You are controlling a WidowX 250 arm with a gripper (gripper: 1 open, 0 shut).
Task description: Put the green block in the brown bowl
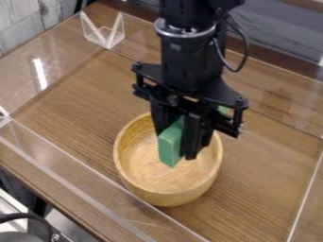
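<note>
The brown bowl, round and made of light wood, sits at the front centre of the table. My black gripper points straight down into it, shut on the green block. The block hangs upright between the fingers, its lower end inside the bowl, just above or at the bottom; I cannot tell whether it touches. The arm's black body covers the bowl's far rim.
A clear plastic wall encloses the wooden table top. A small clear folded stand sits at the back left. Cables hang beside the arm on the right.
</note>
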